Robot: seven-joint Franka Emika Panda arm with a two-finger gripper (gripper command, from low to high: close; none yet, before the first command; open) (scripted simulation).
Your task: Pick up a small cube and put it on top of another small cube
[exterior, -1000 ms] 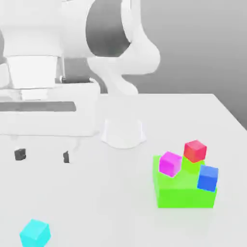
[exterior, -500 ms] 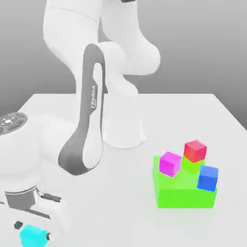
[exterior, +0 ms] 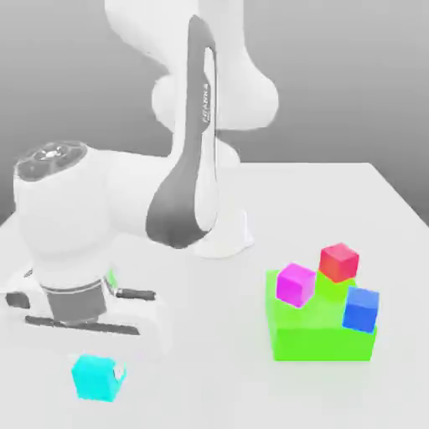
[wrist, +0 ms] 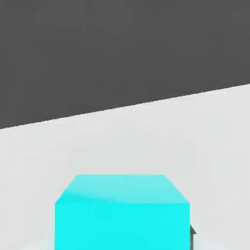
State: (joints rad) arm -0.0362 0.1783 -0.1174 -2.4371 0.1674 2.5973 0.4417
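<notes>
My tool (exterior: 99, 374) clamped on the small cyan cube (exterior: 96, 377), low near the worktop (exterior: 209, 369) at the exterior view's left. Well apart to the right: green block (exterior: 323, 339) carrying magenta cube (exterior: 296, 284), red cube (exterior: 338, 261), blue cube (exterior: 362, 309).

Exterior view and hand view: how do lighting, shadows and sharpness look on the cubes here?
Exterior view: even, diffuse light with no glare; the green block and the magenta cube, red cube and blue cube show soft, slightly blurred edges. Hand view: the cyan cube looms close, its top face brighter than its front face, against a pale worktop.
</notes>
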